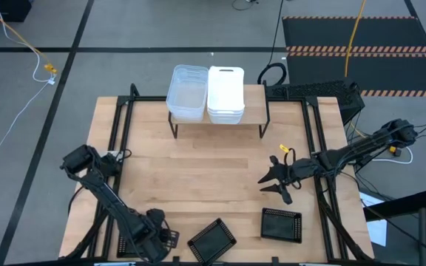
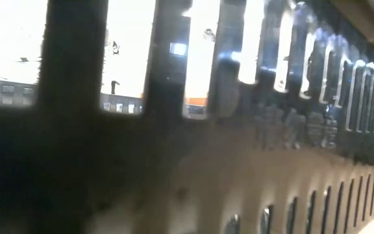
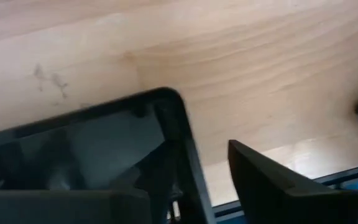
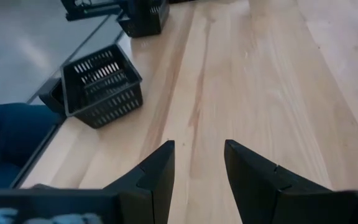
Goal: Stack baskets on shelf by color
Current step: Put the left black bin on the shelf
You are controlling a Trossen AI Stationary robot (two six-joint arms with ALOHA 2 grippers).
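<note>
From overhead, I see the shelf [image 1: 254, 111] at the upper centre of the frame, carrying a stack of clear baskets [image 1: 186, 91] with a stack of white baskets [image 1: 225, 94] touching it on the right; the right third of the plank is bare. I judge the black stack to be the step in hand. Three black baskets remain on the table [image 1: 198, 177] along the lower edge: one at lower left [image 1: 167, 238], one tilted at lower centre [image 1: 212, 239], one at lower right [image 1: 281, 224]. The left gripper [image 1: 161, 238] sits at the lower-left basket; in the left wrist view one finger [image 3: 278, 186] stands outside the basket's rim [image 3: 182, 130], the jaws parted around the wall but not visibly clamped. The right gripper [image 1: 275, 182] hovers above the table at centre right, its fingers [image 4: 157, 168] spread and empty. Next, I would close the left jaws on the wall, confirm the hold, then lift and carry the basket to the bare right section of the shelf.
</note>
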